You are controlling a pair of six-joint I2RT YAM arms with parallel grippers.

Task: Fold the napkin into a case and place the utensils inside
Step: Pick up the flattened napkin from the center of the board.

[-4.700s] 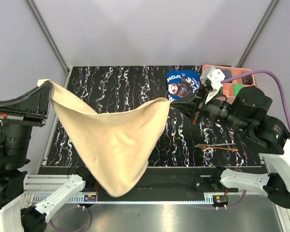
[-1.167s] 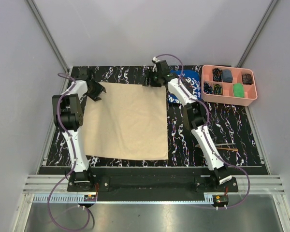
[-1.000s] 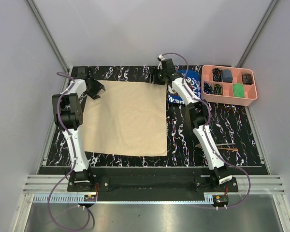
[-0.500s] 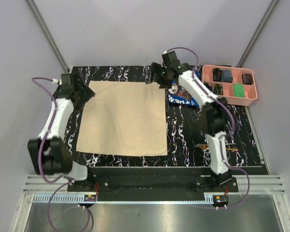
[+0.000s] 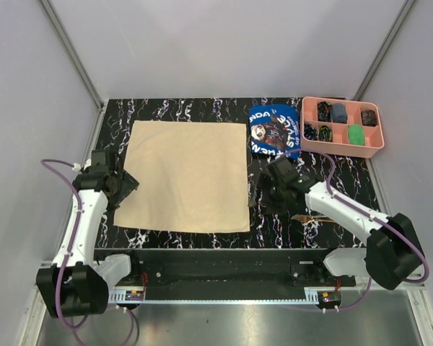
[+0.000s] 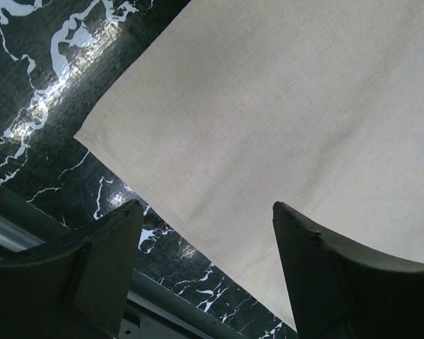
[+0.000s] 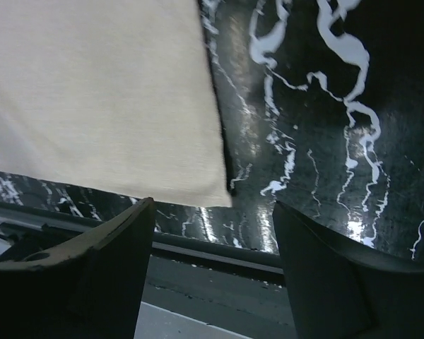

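The napkin (image 5: pixel 187 175) lies spread flat as a plain beige square on the black marbled table. My left gripper (image 5: pixel 121 184) hovers open at its left edge near the front corner; in the left wrist view the napkin (image 6: pixel 283 106) fills the space past the open left gripper (image 6: pixel 206 207), which holds nothing. My right gripper (image 5: pixel 260 191) stands open just right of the napkin's right edge. The right wrist view shows the napkin's near right corner (image 7: pixel 198 176) ahead of the empty right gripper (image 7: pixel 212 205). The utensils (image 5: pixel 303 216) show partly beside the right arm. No case is formed.
A blue printed cloth (image 5: pixel 274 131) lies right of the napkin's far corner. A pink compartment tray (image 5: pixel 343 148) with small items stands at the back right. The table's front rail (image 7: pixel 198 247) runs just below both grippers.
Both arms have drawn back from the napkin's far corners toward the near side. The napkin stays flat, let go. The blue cloth is uncovered.
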